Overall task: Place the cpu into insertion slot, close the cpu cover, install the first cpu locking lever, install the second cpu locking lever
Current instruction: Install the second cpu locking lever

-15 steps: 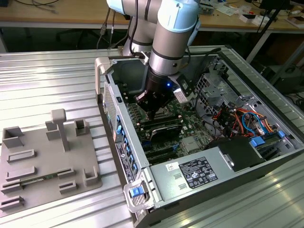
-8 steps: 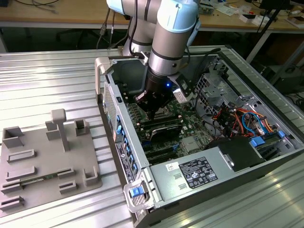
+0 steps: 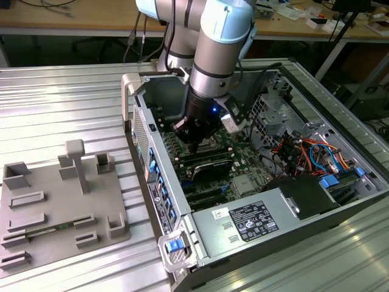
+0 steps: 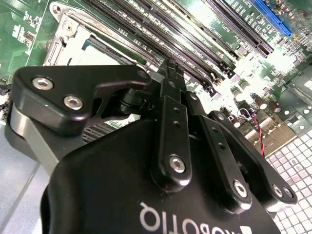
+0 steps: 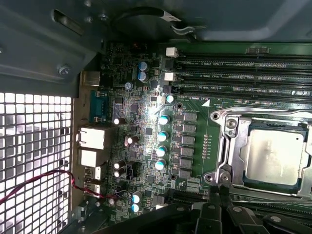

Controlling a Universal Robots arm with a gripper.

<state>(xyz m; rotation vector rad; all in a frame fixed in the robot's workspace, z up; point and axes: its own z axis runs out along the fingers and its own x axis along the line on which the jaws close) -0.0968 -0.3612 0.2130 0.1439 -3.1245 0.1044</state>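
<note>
The cpu (image 5: 271,156) sits in the insertion slot (image 5: 229,161), cpu cover (image 5: 267,115) down around it. Jaws of the gripper (image 4: 171,68) are together, empty, low beside the socket. Risk: fingertips scrape memory slots (image 4: 161,29) or slip off a lever.

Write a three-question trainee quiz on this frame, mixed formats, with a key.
1. True or false: the cpu sits framed by the cpu cover.
2. The hand hangs over: A the motherboard, B the grey fixture plate, C the power supply.
3. Fill in: in the second wrist view, the fingertips are ___ (together/apart).
Key: 1 true; 2 A; 3 together.
</note>
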